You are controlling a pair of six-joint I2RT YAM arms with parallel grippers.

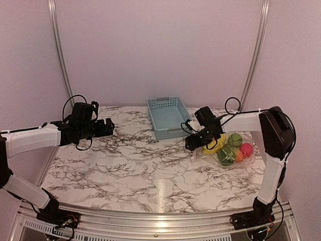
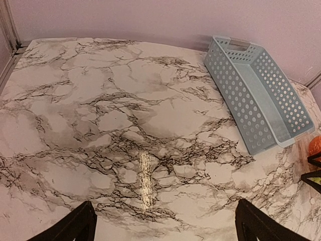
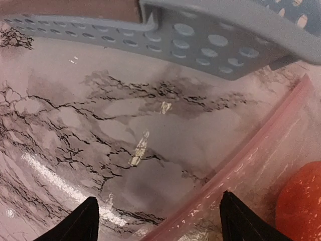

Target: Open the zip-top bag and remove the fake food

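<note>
The zip-top bag (image 1: pixel 228 149) lies on the right of the marble table, clear with a pinkish zip strip (image 3: pixel 235 170). Inside it I see the fake food: a yellow banana (image 1: pixel 215 145), a green striped ball (image 1: pixel 234 140), a pink-red fruit (image 1: pixel 246 149), a dark green vegetable (image 1: pixel 225 155) and an orange ball (image 3: pixel 301 206). My right gripper (image 1: pixel 193 145) is open and low over the bag's left edge, its fingers straddling the zip strip, holding nothing. My left gripper (image 1: pixel 108 127) is open and empty above the table's left side, far from the bag.
A light blue lattice basket (image 1: pixel 167 117) stands at the back centre, just behind the right gripper; it also shows in the left wrist view (image 2: pixel 258 93) and the right wrist view (image 3: pixel 210 40). Pale walls with metal rails close in the table.
</note>
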